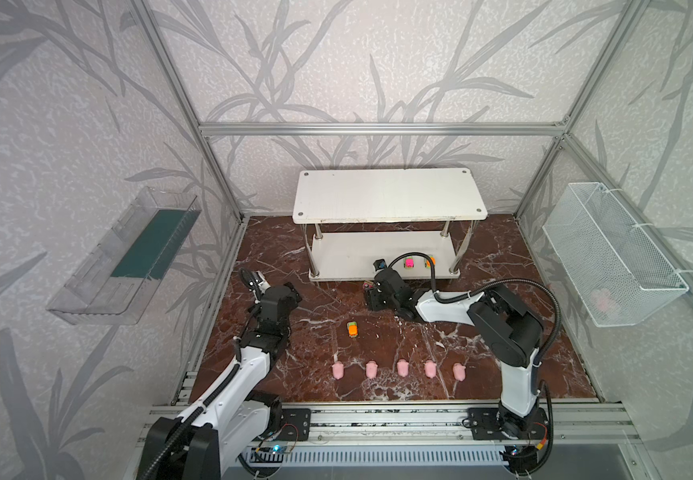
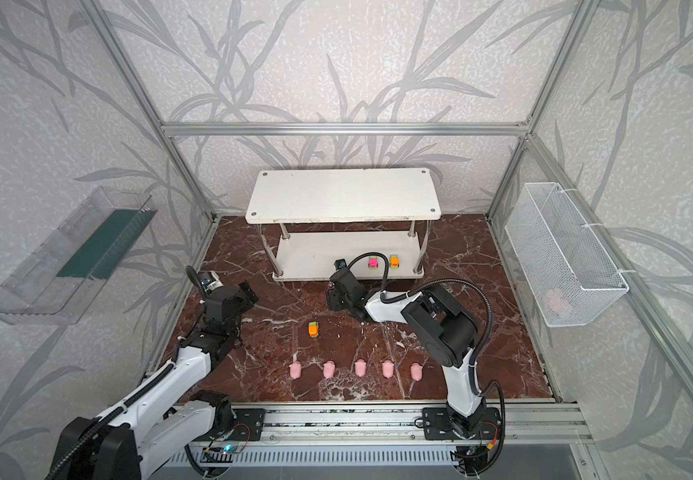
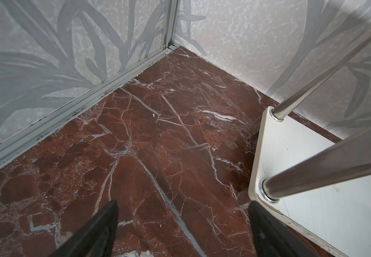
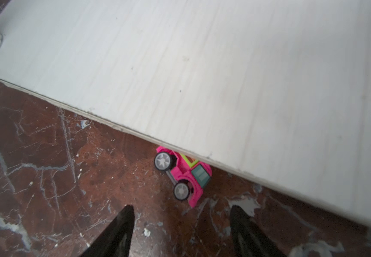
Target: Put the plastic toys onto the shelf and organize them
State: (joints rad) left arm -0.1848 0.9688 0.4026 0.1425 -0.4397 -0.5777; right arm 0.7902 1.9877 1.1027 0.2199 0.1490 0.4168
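Right wrist view: right gripper [image 4: 182, 213] jaws parted, nothing between them — pink car [image 4: 183, 175] lies on its side on the tabletop [image 4: 57, 166] just ahead of the tips, partly hidden by the shelf [image 4: 224, 77] edge. Left gripper [image 3: 182, 207] spread wide, empty, beside the shelf corner. On the near side of the right gripper — orange car [image 1: 352, 329], then five pigs [image 1: 402, 368] in a row.

Shelf [image 1: 389, 195] at back, two cars [image 1: 409, 262] on lower tier, pig row [image 1: 403, 368] in front, car [image 1: 352, 329] between.

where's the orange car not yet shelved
In both top views the orange car sits on the marble floor, left of centre, between the shelf and the row of pink pigs.
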